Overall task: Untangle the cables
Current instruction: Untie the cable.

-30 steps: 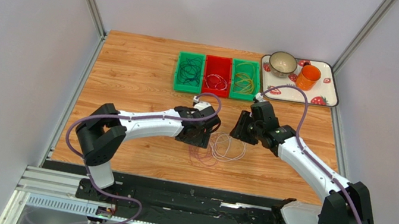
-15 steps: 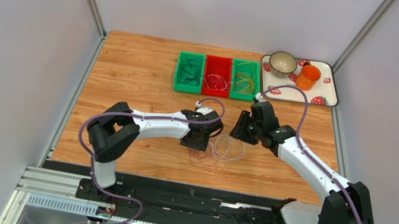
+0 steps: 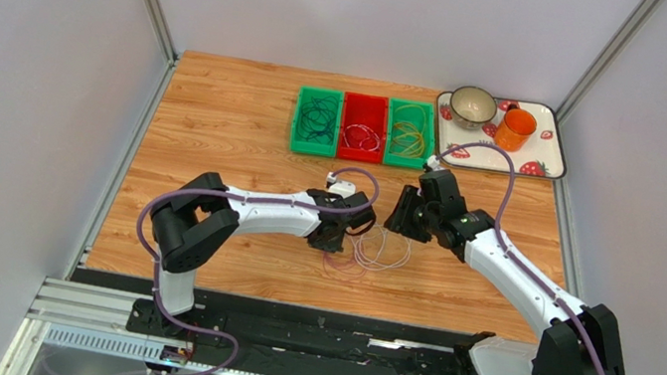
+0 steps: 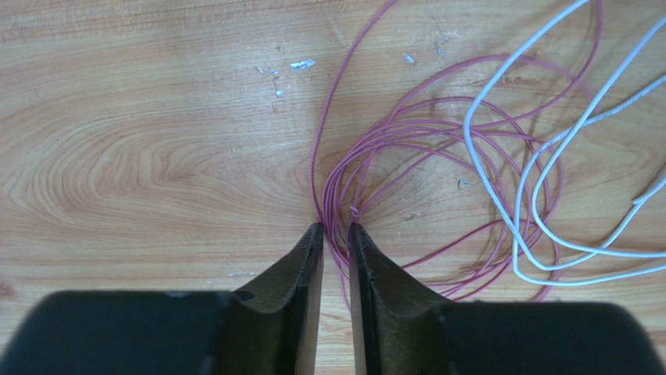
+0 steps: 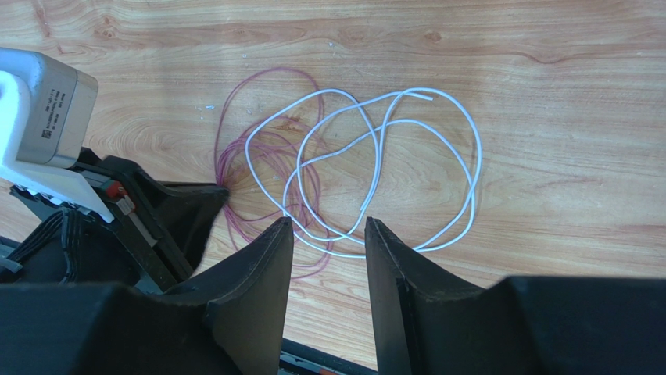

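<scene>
On the wood table lie two tangled cables: a purple cable [image 4: 313,168] coiled in several loops and a white cable [image 4: 466,133] crossing over its right side. My left gripper [image 4: 334,226] is down at the purple coil's left edge. Its jaws stand a narrow gap apart with purple strands running between the fingertips. My right gripper [image 5: 328,226] hovers open above the far side of the white cable [image 5: 478,160] and holds nothing. In the top view the pile [image 3: 378,250] lies between the left gripper [image 3: 336,238] and the right gripper [image 3: 399,223].
Three bins stand in a row at the back: green [image 3: 316,121], red [image 3: 363,127] and green [image 3: 409,132], each holding coiled cables. A strawberry-print tray [image 3: 546,141] at the back right carries a bowl [image 3: 472,106] and an orange cup [image 3: 515,129].
My left arm has lowered onto the purple coil, and its jaws have narrowed round the strands. The right arm has stayed still.
</scene>
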Motion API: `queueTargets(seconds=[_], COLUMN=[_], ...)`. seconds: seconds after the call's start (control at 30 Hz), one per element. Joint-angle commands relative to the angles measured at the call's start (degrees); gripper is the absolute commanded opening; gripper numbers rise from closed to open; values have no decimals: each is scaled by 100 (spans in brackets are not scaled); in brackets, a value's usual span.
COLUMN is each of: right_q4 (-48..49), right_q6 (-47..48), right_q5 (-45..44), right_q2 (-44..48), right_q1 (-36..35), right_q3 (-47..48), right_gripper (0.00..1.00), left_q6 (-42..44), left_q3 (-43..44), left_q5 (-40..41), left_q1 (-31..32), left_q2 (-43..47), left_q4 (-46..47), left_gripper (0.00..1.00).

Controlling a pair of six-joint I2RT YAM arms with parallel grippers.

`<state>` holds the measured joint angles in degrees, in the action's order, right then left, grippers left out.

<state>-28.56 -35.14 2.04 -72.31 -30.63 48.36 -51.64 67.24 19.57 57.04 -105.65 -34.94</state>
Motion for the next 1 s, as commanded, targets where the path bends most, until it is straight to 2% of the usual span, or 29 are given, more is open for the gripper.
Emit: queueTargets(seconds=[0.0, 0.03, 0.23, 0.47, 0.6, 0.7, 0.83, 0.97], right_q4=[8, -1, -203, -396, -554, -511, -169, 332], right_q6=[42, 51, 121, 305, 472, 692, 885, 912], right_q5=[15, 7, -37, 235, 586, 1147, 2384, 3371], right_q2=[95, 103, 60, -19, -274, -406, -450, -485], right_q1=[-22, -13, -22, -22, -22, -22, -22, -22], right_q3=[139, 156, 419, 1025, 1474, 1790, 2010, 2178], right_gripper=[43, 43, 43, 45, 48, 50, 59, 66], left_q6=[-101, -23, 381, 1269, 1796, 2280, 2903, 3300], left_q3=[-264, -264, -256, -36, 122, 324, 658, 1026], left_q5=[108, 143, 213, 565, 355, 152, -58, 178], left_q1=[9, -8, -228, -421, -535, -562, -562, -562], left_q2=[-246, -220, 105, 1254, 1783, 2100, 2626, 3128], left_q4=[5, 31, 40, -276, -399, -566, -1005, -1471], left_gripper=[5, 0, 0, 0, 0, 0, 0, 0])
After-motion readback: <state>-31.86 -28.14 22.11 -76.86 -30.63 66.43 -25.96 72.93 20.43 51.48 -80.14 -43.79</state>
